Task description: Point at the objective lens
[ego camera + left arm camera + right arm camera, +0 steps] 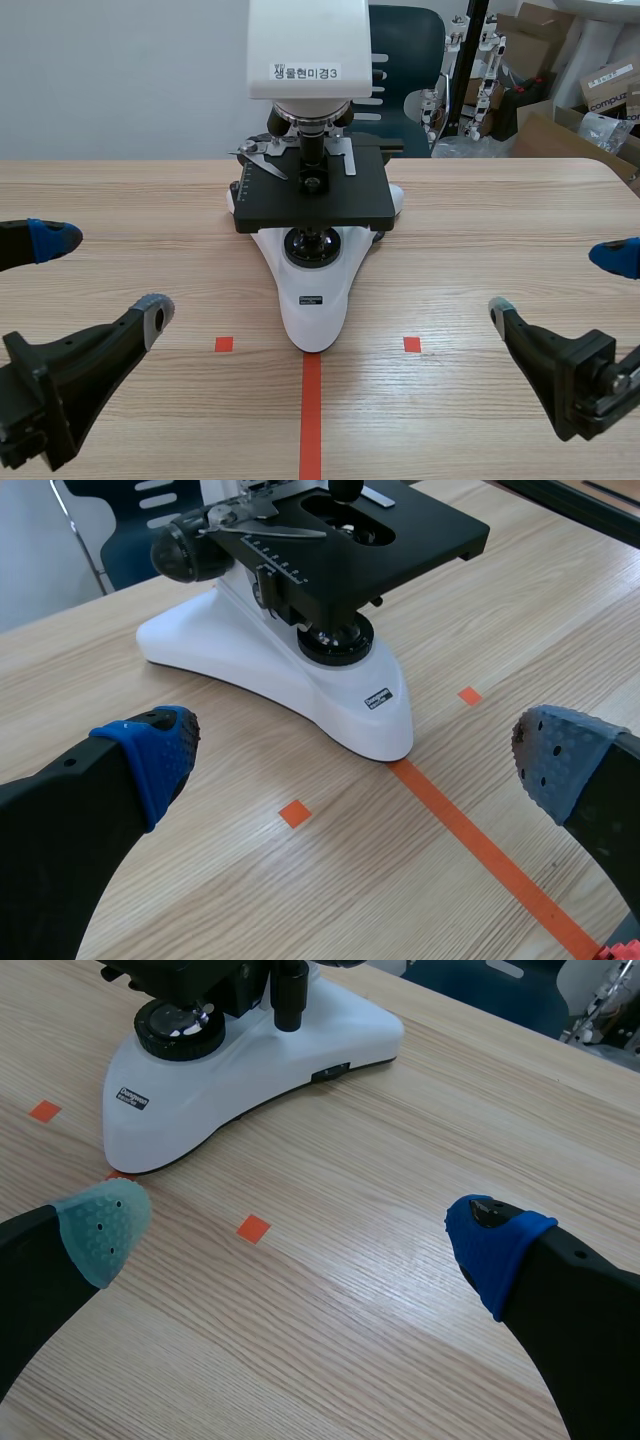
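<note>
Plainly, neither gripper held anything. My left gripper sat with its fingers spread wide at about eight o'clock from the microscope. My right gripper was likewise spread at about four o'clock. Both were low over the table and well apart from the instrument. The objective lens hung upright under the white head, at twelve o'clock from the base's foot. It sat just above the black stage, with a metal clip near its ten o'clock. I judged the microscope heavy, rigid and steady on its broad base, so a light brush would hardly shift it. The lens was another matter: a stiff dark barrel, probably with fragile glass at its lower tip. Since the job was pointing, I judged that no hold was wanted. A fingertip should stop just short of the barrel's side, coming in above the stage from three or nine o'clock, never under the tip.
</note>
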